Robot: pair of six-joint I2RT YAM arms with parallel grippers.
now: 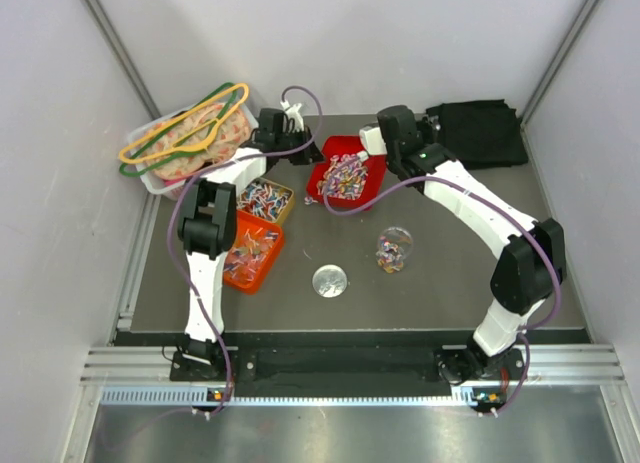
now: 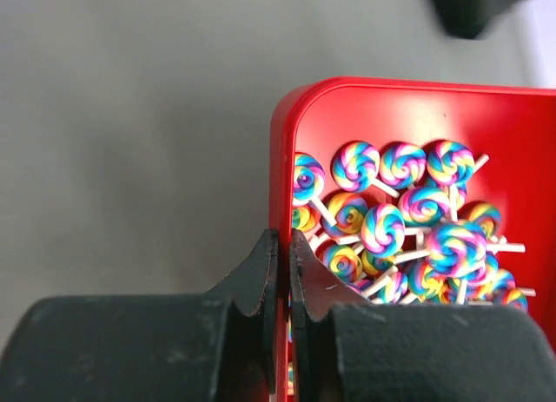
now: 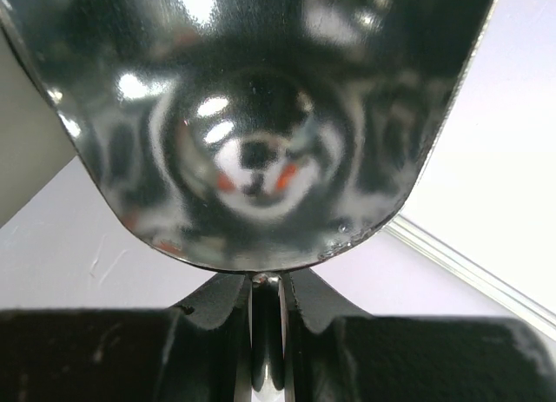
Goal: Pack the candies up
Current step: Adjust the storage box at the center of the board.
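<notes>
The candies (image 2: 408,220) are small rainbow swirl lollipops on white sticks, piled in a red tray (image 2: 280,141). The pile (image 1: 343,176) and the tray (image 1: 330,143) also show in the top view. My left gripper (image 2: 280,246) is shut on the tray's left wall, one finger outside and one inside. It shows at the tray's far left corner in the top view (image 1: 300,148). My right gripper (image 3: 268,285) is shut on the handle of a shiny metal scoop (image 3: 252,115). It hangs over the tray's far right corner (image 1: 375,151). A clear jar (image 1: 394,249) holds some candies.
A round silver lid (image 1: 330,281) lies to the left of the jar. An orange tray (image 1: 270,268) and a yellow tray (image 1: 287,205) of candies stand at the left. A clear bin (image 1: 152,181) with hangers is at the back left, a black cloth (image 1: 480,131) at the back right.
</notes>
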